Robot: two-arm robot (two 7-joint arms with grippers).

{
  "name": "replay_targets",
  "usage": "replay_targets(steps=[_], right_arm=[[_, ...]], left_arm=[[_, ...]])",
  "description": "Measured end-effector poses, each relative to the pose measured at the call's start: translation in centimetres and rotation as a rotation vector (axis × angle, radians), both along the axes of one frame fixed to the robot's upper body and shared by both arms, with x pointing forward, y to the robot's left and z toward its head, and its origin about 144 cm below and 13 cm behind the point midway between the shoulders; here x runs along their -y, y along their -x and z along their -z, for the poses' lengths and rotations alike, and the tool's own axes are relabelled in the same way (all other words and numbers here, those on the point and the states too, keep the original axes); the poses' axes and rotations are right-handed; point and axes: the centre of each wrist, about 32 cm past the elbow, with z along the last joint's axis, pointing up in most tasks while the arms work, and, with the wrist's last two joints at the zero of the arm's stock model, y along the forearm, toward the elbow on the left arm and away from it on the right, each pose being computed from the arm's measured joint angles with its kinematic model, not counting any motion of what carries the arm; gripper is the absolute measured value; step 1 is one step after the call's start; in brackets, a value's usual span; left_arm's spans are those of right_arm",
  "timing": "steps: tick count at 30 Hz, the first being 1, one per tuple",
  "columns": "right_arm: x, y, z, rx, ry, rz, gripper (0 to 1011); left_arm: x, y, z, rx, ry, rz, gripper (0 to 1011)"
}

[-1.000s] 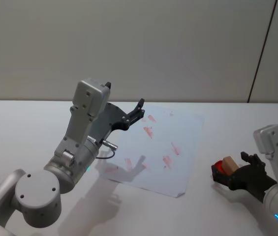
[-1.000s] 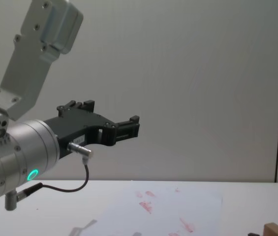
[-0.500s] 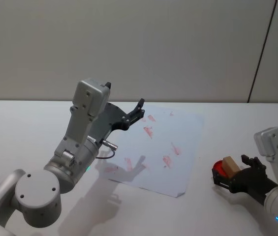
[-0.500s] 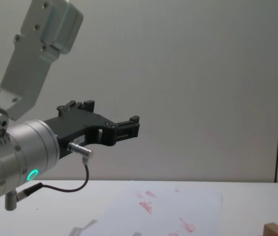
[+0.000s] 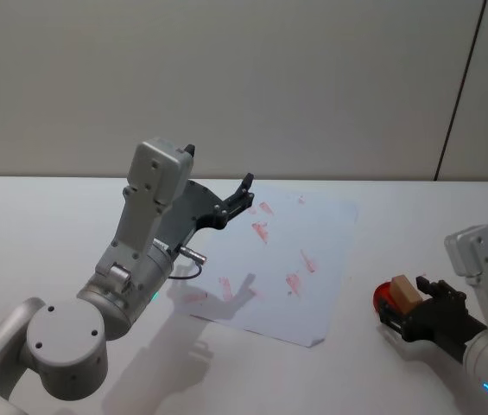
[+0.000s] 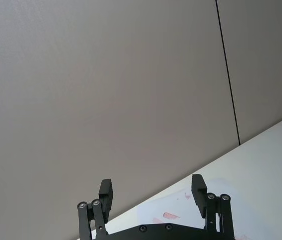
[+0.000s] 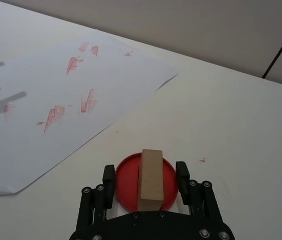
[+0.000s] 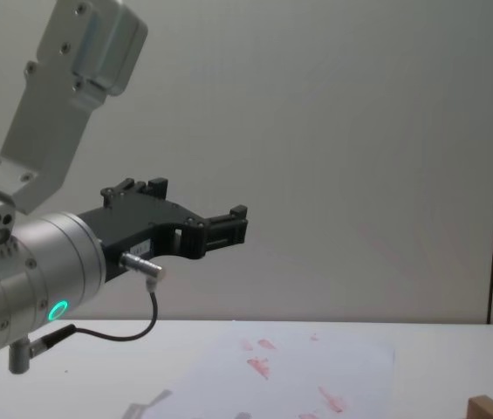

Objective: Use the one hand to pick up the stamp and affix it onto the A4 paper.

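The stamp [image 5: 404, 292] [image 7: 150, 179], a light-brown wooden block, stands upright on a round red ink pad [image 5: 386, 298] [image 7: 126, 184] at the right of the table. My right gripper [image 5: 406, 313] [image 7: 146, 179] is open, its fingers [image 7: 109, 182] on either side of the stamp with gaps between. The stamp's top [image 8: 489, 407] peeks in at the chest view's lower right corner. The A4 paper [image 5: 300, 238] [image 7: 36, 115] [image 8: 285, 375] lies flat at the table's middle, marked with several red smudges. My left gripper [image 5: 242, 192] [image 6: 152, 192] [image 8: 229, 225] hangs open in the air over the paper's left part.
The white table [image 5: 36, 225] [image 7: 240, 130] spreads around the sheet. The left arm, with its green-lit ring [image 8: 57, 310] and a black cable [image 8: 133, 332], casts a shadow on the paper's near left corner. A grey wall stands behind.
My right gripper has begun to close around the stamp. The stamp has stayed on the red pad. The left arm has not moved.
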Motion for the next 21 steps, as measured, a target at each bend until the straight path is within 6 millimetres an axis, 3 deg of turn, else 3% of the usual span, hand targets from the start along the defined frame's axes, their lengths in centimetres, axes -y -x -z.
replay_targets(steps=[17,21], right_arm=[[-0.03,0.04,0.05,-0.003,0.001,-0.001,225],[-0.03,0.04,0.05,-0.003,0.001,-0.001,221]], left_arm=[[0.0,0.0,0.0,0.0,0.0,0.0,1003],[0.0,0.0,0.0,0.0,0.0,0.0,1003]])
